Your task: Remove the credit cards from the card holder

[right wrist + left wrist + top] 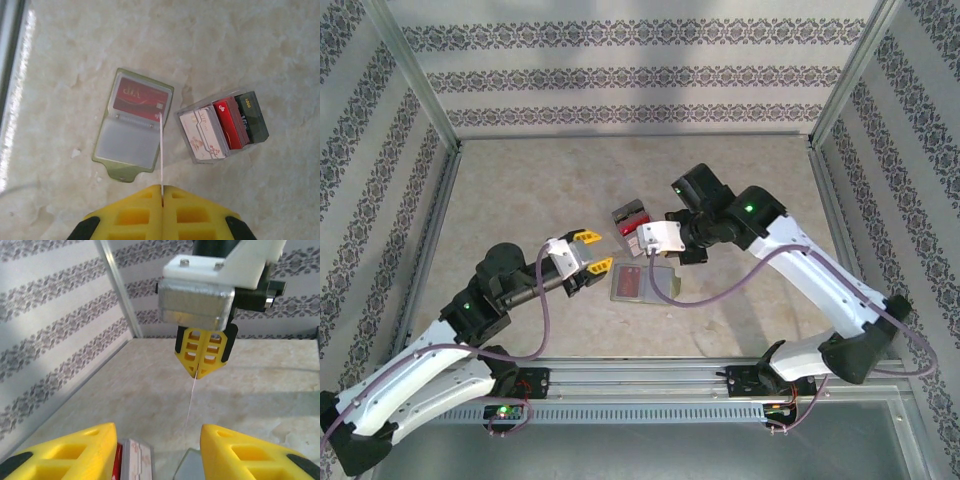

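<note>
The card holder lies open on the table, olive-green at its rim with pale plastic sleeves. A red credit card sits in its left sleeve. My right gripper hangs above it, shut on a thin white credit card seen edge-on. In the top view the card holder lies between my two grippers, with the right gripper just above its far edge. My left gripper stands open at the holder's left, nothing between its fingers. From the left wrist, the left gripper faces the right gripper and its hanging card.
A clear box holding a stack of white, red and dark cards stands beyond the holder, seen too in the top view. Patterned walls with metal posts ring the table. A rail runs along the near edge.
</note>
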Controlling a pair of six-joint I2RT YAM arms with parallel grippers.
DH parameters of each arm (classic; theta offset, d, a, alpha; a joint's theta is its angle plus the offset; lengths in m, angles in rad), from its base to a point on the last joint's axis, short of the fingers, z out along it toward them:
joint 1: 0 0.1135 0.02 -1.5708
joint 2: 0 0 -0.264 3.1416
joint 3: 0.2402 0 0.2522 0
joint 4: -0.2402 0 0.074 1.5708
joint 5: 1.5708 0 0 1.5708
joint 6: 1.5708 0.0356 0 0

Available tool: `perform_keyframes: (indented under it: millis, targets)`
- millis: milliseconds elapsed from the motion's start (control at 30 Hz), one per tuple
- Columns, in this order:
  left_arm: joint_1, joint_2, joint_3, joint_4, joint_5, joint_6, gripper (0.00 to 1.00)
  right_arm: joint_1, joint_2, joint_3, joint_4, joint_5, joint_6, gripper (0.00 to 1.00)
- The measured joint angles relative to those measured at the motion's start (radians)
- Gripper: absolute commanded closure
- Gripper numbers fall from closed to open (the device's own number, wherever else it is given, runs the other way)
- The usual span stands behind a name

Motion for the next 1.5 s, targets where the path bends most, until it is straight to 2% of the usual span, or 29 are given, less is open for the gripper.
perform_keyframes:
  millis: [233,500,933,1500]
  targets:
    - [0.0,-0.116,-0.066,-0.082,-0.119,-0.051,0.52,-0.01,0.151,0.042,0.036,0.029,-0.093,1.0]
    - [0.0,-0.126,-0.071,-0.123,-0.19,-0.056,0.52,-0.04,0.32,0.111,0.051,0.065,-0.167,1.0]
    - [0.0,-0.103,-0.071,-0.124,-0.229,-0.056,0.53,-0.055,0.509,0.208,0.093,0.074,-0.261,1.0]
    - [0.0,-0.078,-0.071,-0.132,-0.262,-0.055,0.54,-0.094,0.606,0.242,0.119,0.073,-0.29,1.0]
